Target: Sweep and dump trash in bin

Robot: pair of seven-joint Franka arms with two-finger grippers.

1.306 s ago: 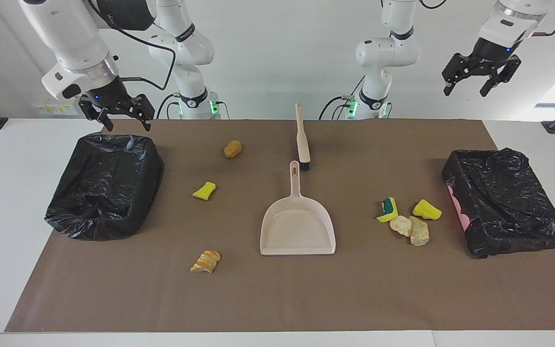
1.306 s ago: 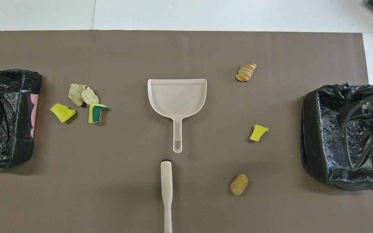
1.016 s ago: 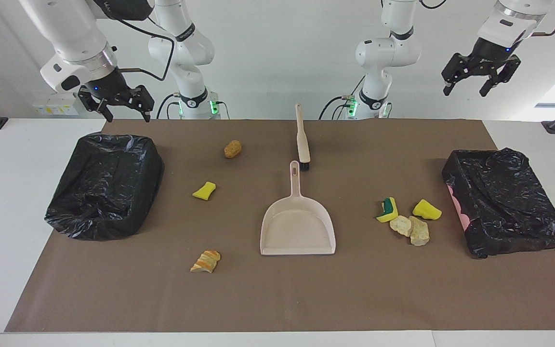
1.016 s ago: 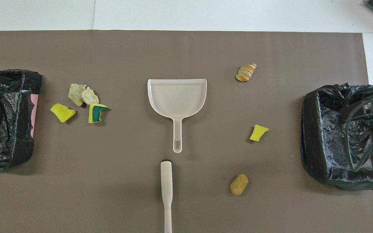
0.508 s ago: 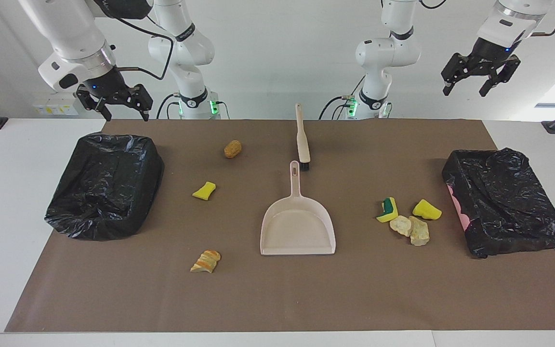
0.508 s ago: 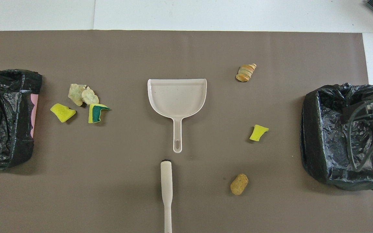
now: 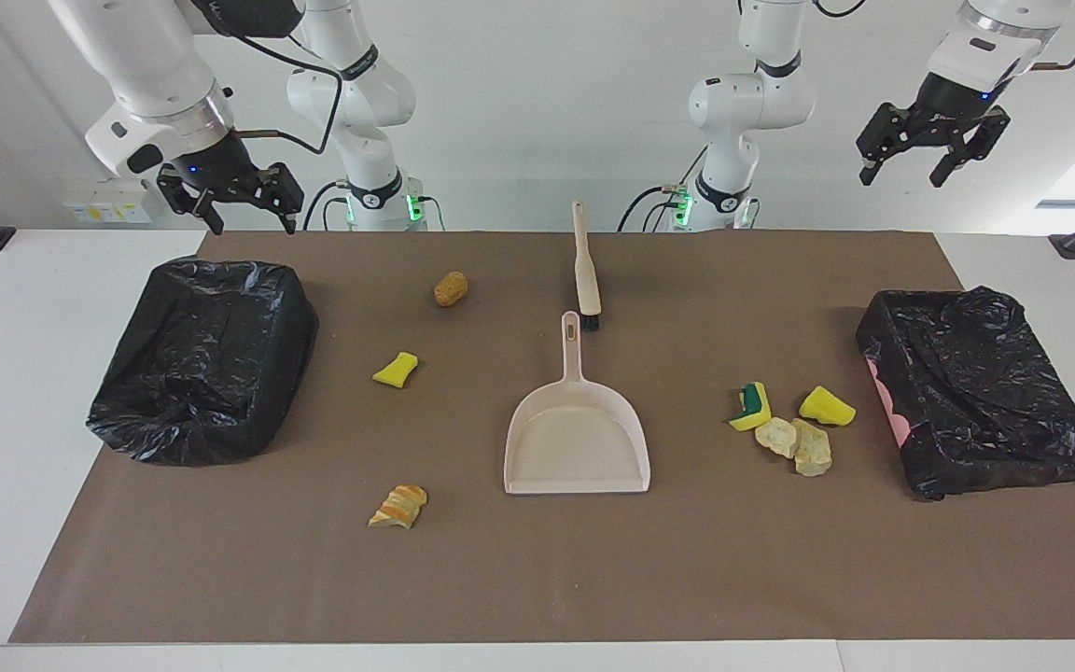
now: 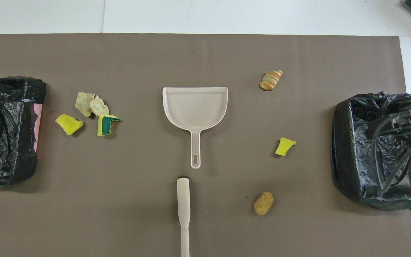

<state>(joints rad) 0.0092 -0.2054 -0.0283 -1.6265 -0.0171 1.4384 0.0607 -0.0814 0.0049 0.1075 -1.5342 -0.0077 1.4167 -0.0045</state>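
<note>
Trash (image 7: 794, 443) lies scattered, its brown chunk (image 7: 450, 288) lengthwise toward the robots; right gripper (image 7: 230, 201) and left gripper (image 7: 931, 149) hang open-fingered.

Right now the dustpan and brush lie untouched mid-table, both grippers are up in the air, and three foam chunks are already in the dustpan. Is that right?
Not quite. The dustpan holds nothing: all seven chunks lie on the brown mat, as the overhead view shows. The brush is untouched, and the left gripper and right gripper are both raised.
</note>
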